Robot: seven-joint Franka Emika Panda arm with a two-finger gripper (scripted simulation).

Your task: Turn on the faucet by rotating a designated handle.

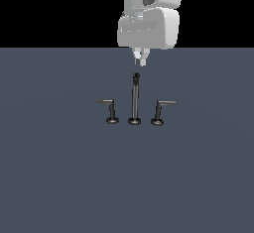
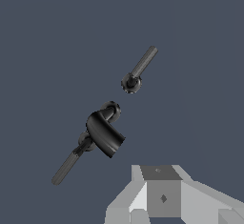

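Note:
The faucet stands on the grey floor as three dark metal pieces. Its tall thin spout (image 1: 134,98) is in the middle. The designated handle (image 1: 159,110) is at the exterior view's right, with its lever pointing right. Its mirror twin (image 1: 110,110) is at the left, with its lever pointing left. My gripper (image 1: 139,55) hangs above and behind the spout's top, touching nothing, fingers closed and empty. The wrist view looks down on the spout's curved tip (image 2: 105,132) with one lever handle (image 2: 139,69) on each side (image 2: 69,163); I cannot tell which is the designated one. A grey finger (image 2: 162,192) shows at that picture's edge.
The flat dark grey floor (image 1: 59,177) spreads all around the faucet. The white arm (image 1: 149,19) rises behind the faucet against a black background.

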